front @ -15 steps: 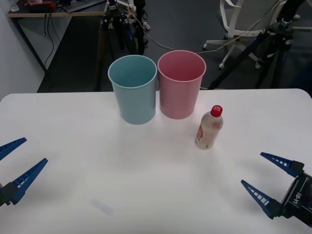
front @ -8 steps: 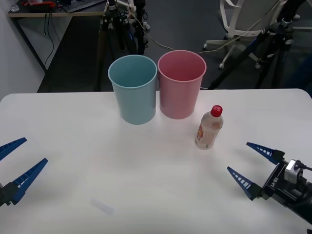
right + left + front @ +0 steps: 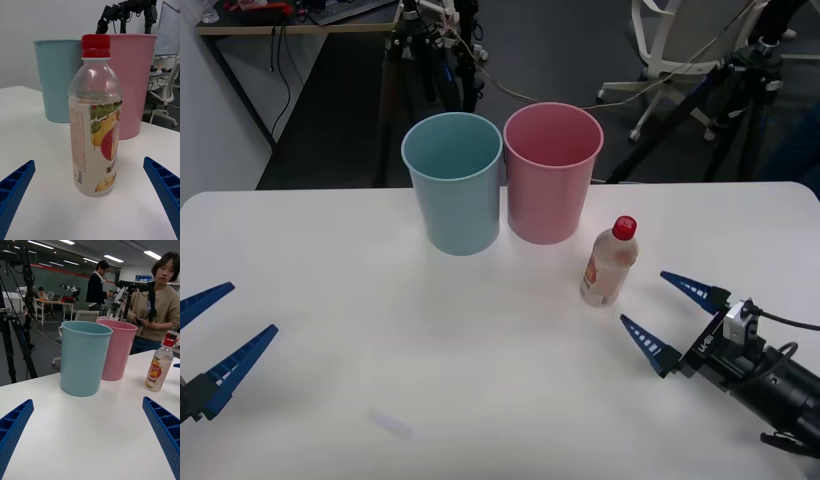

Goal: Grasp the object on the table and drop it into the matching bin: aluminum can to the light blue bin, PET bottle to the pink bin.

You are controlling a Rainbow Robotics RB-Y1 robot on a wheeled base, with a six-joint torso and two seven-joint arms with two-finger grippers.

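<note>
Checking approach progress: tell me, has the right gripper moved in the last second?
Yes. The right gripper, open, has advanced across the table toward the bottle.

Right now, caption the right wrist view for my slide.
Open right gripper faces the upright PET bottle on the table, light blue bin and pink bin behind.

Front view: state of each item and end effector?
PET bottle: upright on the table, red cap on, ungrasped.
Pink bin: upright, open top.
Light blue bin: upright, open top, beside the pink bin.
Right end effector: open, near the bottle, not touching it.
Left end effector: open, at the table's left edge.
</note>
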